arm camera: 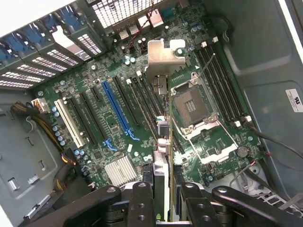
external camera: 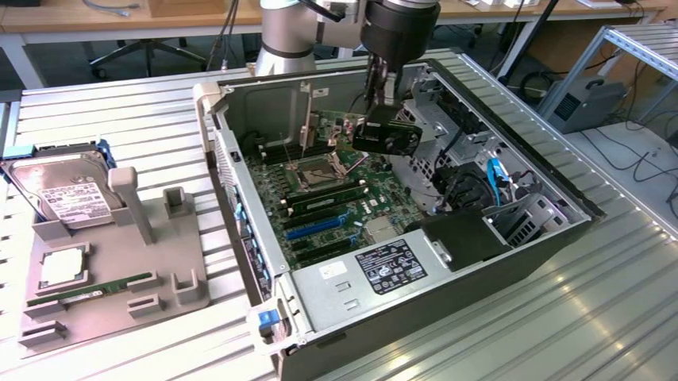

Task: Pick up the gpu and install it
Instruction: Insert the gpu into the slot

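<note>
The gpu (arm camera: pixel 163 142) is seen edge-on in the wrist view, a thin dark card with its silver bracket (arm camera: pixel 163 59) at the far end. My gripper (arm camera: pixel 164 208) is shut on the card's near end, one black finger (arm camera: pixel 142 203) on each side. It hangs above the motherboard (arm camera: pixel 94 137), between the black expansion slots and the open CPU socket (arm camera: pixel 191 104). In the exterior view the gripper (external camera: pixel 366 131) is lowered into the open computer case (external camera: pixel 254 238), and the gpu (external camera: pixel 333 125) juts out beside it over the board's far end.
A long blue slot (arm camera: pixel 116 111) and a white slot (arm camera: pixel 70 122) lie beside the card. The power supply (external camera: pixel 387 266) fills the case's near end, with drive cages and cables on the exterior view's right. A grey fixture holds a hard drive (external camera: pixel 63 190) and RAM stick (external camera: pixel 90 290).
</note>
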Available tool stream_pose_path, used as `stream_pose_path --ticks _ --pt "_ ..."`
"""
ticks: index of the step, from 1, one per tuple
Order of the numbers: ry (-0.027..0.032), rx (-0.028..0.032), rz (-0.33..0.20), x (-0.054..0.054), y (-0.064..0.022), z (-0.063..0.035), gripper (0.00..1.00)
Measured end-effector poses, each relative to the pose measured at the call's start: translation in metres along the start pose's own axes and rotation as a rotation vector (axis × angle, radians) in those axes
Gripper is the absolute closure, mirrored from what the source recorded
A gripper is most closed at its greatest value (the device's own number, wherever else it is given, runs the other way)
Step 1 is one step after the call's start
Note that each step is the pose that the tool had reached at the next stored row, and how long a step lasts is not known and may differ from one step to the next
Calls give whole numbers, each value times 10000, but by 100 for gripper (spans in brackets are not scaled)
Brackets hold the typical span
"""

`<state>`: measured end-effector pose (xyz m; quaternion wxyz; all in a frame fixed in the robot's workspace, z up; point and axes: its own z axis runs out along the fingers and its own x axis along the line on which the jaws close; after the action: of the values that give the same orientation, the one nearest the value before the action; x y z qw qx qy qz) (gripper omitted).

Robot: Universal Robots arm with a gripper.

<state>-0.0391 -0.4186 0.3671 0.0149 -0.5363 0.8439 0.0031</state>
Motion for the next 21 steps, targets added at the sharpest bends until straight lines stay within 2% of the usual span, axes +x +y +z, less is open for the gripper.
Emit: stream_pose_path --ticks 21 --pt "-4 -13 -434 0 0 2 73"
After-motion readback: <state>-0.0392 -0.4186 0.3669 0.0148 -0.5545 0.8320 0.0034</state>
